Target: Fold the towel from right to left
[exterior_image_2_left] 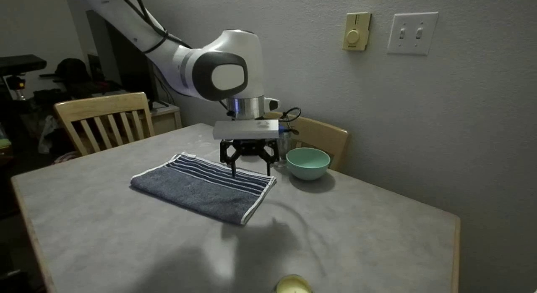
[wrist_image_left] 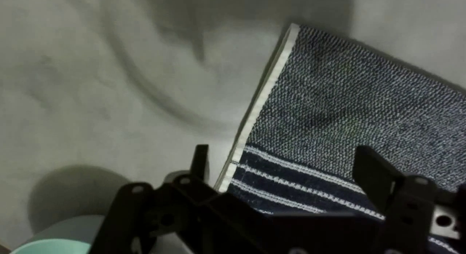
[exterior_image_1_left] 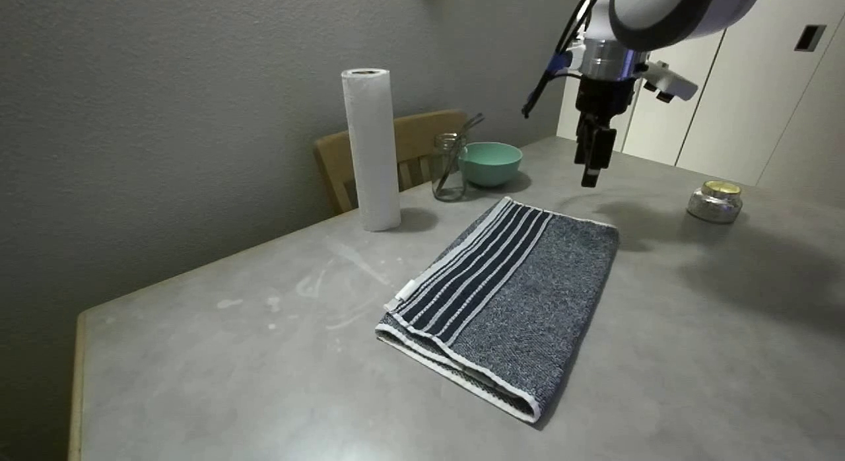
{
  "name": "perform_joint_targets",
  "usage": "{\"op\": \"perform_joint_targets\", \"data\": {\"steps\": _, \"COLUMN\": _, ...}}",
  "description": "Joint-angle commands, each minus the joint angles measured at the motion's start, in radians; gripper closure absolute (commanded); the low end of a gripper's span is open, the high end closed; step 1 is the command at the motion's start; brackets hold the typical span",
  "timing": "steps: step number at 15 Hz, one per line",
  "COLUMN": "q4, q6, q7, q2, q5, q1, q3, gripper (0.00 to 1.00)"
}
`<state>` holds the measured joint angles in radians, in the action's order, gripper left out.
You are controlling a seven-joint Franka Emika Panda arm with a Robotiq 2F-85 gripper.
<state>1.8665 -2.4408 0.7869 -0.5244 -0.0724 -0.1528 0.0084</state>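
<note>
1 towel [exterior_image_1_left: 505, 302], dk grey w/ wh. trim: flat on worktop [exterior_image_1_left: 218, 375], a bit in from wall-side edge; folded over, layers showing at one short end; striped band uppermost, along long side facing that edge; small wh. tag [exterior_image_1_left: 407, 290] on striped side.

1 claw [exterior_image_2_left: 251, 175], blk: raised above worktop, pointing down, fingers [wrist_image_left: 199, 162] well apart. In wrist view, one tip over bare surface just beside towel's short end, other over cloth. Exact ht.: cannot tell.

1 arm [exterior_image_2_left: 243, 53], wh./grey w/ blk cables: overhead, in both ext. views.

1 roll [exterior_image_1_left: 371, 150], wh. paper: upright, nr wall-side edge.

1 bowl [exterior_image_2_left: 308, 163], lt green: upright, nr same edge.

1 jar [exterior_image_1_left: 437, 164], clear glass w/ thin rods [exterior_image_1_left: 473, 122] leaning out: same edge, btwn roll & bowl, just beside latter; touching or not, cannot tell.

1 pot [exterior_image_1_left: 715, 201], silvery, yel. top: farther from wall-side edge, well apart from towel; partly cut off in an ext. view.

1 chair [exterior_image_1_left: 422, 137], wood: behind wall-side edge. 2nd chair [exterior_image_2_left: 102, 106], same type: at adjoining edge, round far corner.

Wall [exterior_image_2_left: 293, 74], grey, w/ thermostat [exterior_image_2_left: 356, 31] & dbl. switch [exterior_image_2_left: 413, 33]: beyond wall-side edge.
</note>
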Motion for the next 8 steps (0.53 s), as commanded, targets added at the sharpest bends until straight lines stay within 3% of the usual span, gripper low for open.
{"op": "perform_joint_targets", "data": {"steps": 1, "q4": -0.119, "q6": 0.021, "q7": 0.055, "q2": -0.124, "q5": -0.05, "q1": -0.001, "q3": 0.02, "gripper": 0.0}}
{"op": "perform_joint_targets", "data": {"steps": 8, "q4": -0.264, "q6": 0.06, "q7": 0.117, "q2": -0.287, "q5": -0.09, "q1": -0.006, "q3": 0.031, "gripper": 0.0}}
